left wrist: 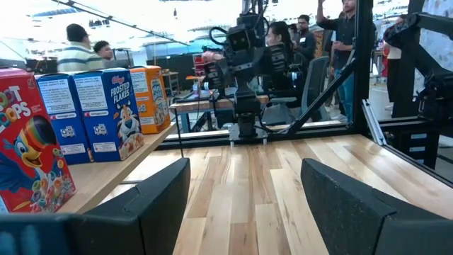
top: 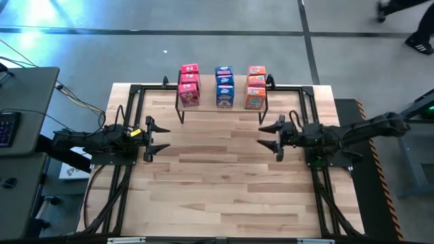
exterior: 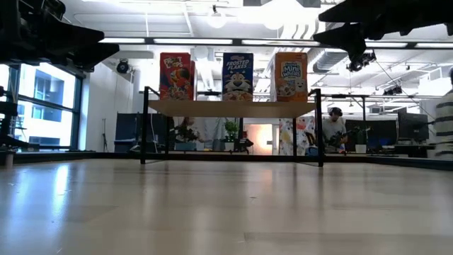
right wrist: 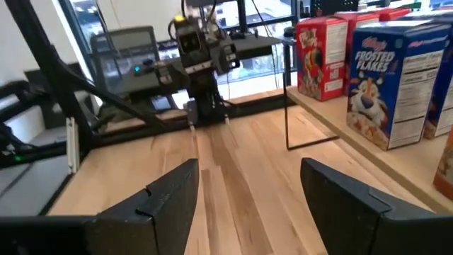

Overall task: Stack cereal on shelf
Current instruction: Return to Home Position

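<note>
The cereal boxes stand upright in three rows on the shelf [top: 224,108] at the table's far middle: pink-red ones [top: 189,85] on the left, blue ones [top: 224,86] in the middle, orange ones [top: 255,87] on the right. In the low view they show as a red box [exterior: 176,76], a blue box [exterior: 238,76] and an orange box [exterior: 291,76] on the plank [exterior: 233,108]. My left gripper [top: 158,138] stands open at the table's left, pointing right. My right gripper [top: 270,133] stands open at the right, pointing left. Neither holds anything.
Bare wooden tabletop [top: 217,183] lies between and in front of the two grippers. The shelf's thin black legs [top: 180,115] stand near the far edge. A black frame [top: 129,95] runs along the table's sides. People show in the room beyond.
</note>
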Controlling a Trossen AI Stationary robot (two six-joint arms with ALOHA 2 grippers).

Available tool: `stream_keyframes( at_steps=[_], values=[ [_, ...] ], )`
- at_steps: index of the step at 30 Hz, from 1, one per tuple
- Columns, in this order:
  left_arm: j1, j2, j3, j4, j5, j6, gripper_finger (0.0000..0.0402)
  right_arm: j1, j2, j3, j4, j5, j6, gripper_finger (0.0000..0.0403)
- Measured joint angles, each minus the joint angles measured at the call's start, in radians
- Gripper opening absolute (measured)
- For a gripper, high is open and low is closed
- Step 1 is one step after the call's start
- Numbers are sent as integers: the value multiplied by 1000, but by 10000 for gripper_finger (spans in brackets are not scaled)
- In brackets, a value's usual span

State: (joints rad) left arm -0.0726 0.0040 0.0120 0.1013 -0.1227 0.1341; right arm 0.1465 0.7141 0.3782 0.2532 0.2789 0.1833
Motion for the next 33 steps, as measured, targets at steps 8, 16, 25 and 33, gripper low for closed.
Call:
stream_keyframes(
  at_steps=[8,16,25,33],
  values=[
    [0,0,0,0,0,0,262,101,20,-1,-12,111,-69,241],
    [0,0,0,0,0,0,262,103,-77,-1,-157,88,-98,241],
    [0,0,0,0,0,0,262,103,-210,-122,-105,80,-141,241],
    [0,0,0,0,0,0,262,102,-404,-319,53,78,-165,241]
  ],
)
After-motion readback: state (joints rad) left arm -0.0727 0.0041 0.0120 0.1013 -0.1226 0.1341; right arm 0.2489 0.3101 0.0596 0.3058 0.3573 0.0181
